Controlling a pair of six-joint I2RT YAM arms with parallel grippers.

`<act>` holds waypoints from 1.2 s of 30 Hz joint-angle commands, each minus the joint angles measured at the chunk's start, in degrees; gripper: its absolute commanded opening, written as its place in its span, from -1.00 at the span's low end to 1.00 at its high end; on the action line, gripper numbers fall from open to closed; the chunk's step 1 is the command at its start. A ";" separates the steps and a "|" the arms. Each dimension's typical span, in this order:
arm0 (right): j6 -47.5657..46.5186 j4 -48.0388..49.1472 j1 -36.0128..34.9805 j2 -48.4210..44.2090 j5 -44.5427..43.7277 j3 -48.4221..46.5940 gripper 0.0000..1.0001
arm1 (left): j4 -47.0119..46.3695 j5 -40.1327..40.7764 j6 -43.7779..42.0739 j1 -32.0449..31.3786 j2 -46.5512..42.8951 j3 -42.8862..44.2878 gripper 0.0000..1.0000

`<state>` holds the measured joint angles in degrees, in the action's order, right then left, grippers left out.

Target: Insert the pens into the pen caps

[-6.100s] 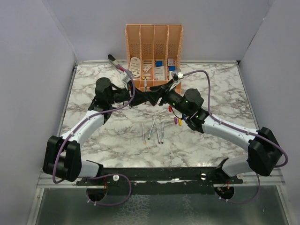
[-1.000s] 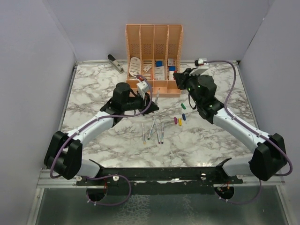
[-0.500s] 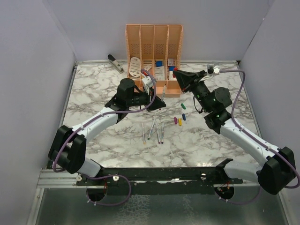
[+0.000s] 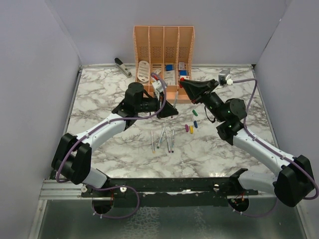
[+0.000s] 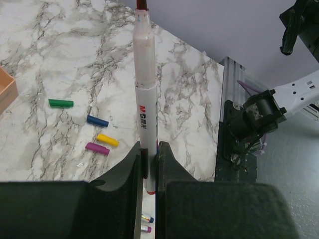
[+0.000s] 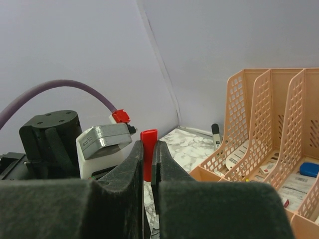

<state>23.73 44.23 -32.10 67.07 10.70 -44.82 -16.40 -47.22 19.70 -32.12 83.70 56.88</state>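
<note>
Our left gripper (image 5: 147, 155) clamps a pen (image 5: 143, 94), right gripper (image 6: 147, 164) pinches the red cap (image 6: 148, 135); we align both axes before pushing.

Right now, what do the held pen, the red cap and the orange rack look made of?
The pen looks like smooth whitish plastic with a printed logo. The red cap is probably plastic too, evenly coloured. The orange rack seems moulded plastic, given its thin perforated walls.

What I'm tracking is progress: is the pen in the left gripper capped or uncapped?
Uncapped. The pen shows a bare tip beyond the left gripper; the right gripper holds the red cap apart.
</note>
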 commanded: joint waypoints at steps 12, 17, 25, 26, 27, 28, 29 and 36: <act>2.37 5.01 0.02 1.55 2.87 -0.69 -0.97 | -2.73 -0.81 -3.17 -1.37 -3.42 0.12 -1.00; 2.92 5.43 0.02 2.13 3.52 -1.00 -0.97 | -2.81 -0.08 -3.50 -1.39 -2.61 0.45 -1.00; 2.87 5.17 0.02 2.06 3.54 -1.13 -0.97 | -3.72 1.32 -3.84 -1.41 -2.97 0.32 -1.00; 2.82 5.09 0.02 2.02 3.53 -1.09 -0.97 | -3.72 1.36 -3.90 -1.37 -2.94 0.35 -1.00; 2.83 5.08 0.04 2.03 3.54 -1.07 -0.97 | -3.87 1.47 -3.85 -1.38 -2.95 0.37 -1.00; 2.82 5.12 0.02 1.94 3.54 -1.06 -0.97 | -4.04 1.44 -3.81 -1.39 -3.00 0.31 -1.00; 2.76 5.08 0.02 1.93 3.54 -1.07 -0.97 | -4.21 1.50 -3.80 -1.39 -3.05 0.23 -1.00; 2.39 4.90 0.02 1.88 3.36 -0.99 -0.97 | -5.56 1.74 -3.55 -1.37 -3.87 -0.23 -1.00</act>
<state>26.30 47.88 -32.10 69.04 12.97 -44.82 -19.09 -46.48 16.95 -33.15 81.97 56.82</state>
